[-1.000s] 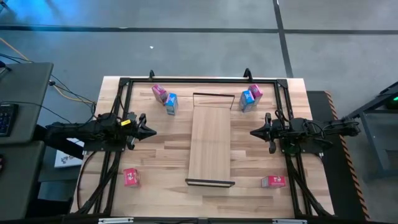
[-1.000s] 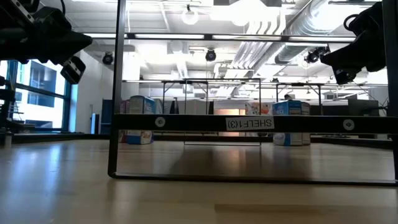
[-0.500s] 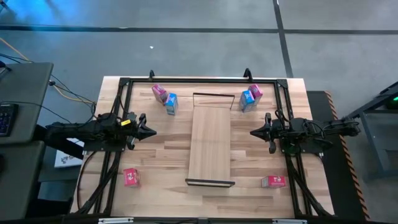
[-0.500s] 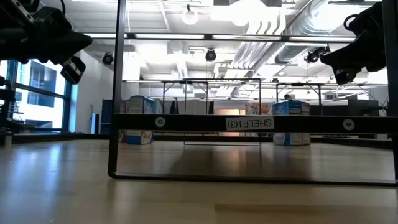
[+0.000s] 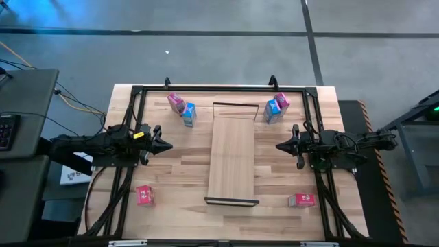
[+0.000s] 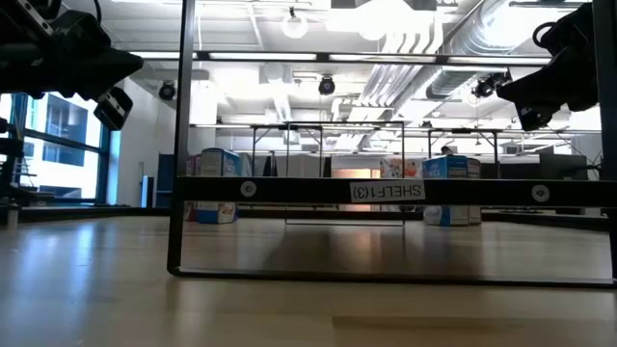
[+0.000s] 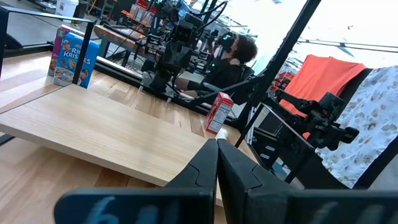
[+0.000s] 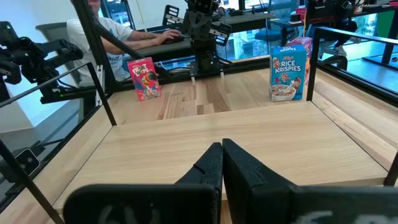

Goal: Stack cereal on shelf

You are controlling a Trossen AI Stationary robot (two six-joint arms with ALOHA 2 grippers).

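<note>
Both arms hang level either side of the long narrow light-wood shelf board (image 5: 232,159), which lies down the middle of the wood-plank tabletop (image 5: 182,161) with its long axis running front to back and a thin black wire frame at each short end. The left gripper (image 5: 167,145) points at the shelf from the left, jaws pressed together and holding nothing; the right gripper (image 5: 280,145) mirrors it from the right, jaws likewise closed and empty.

Nothing is on the shelf yet. Off its far left corner stand a pink cardboard cereal box (image 5: 175,103) and a light blue cereal box (image 5: 188,114), close together; off its far right corner, a second light blue box (image 5: 272,110) and a second pink box (image 5: 282,102). A red cereal box (image 5: 144,195) lies off the near left corner, another red box (image 5: 301,200) off the near right.

Each arm has three boxes on its own side of the shelf, all away from where its jaws point, so I'd say either must swing aside and open first
</note>
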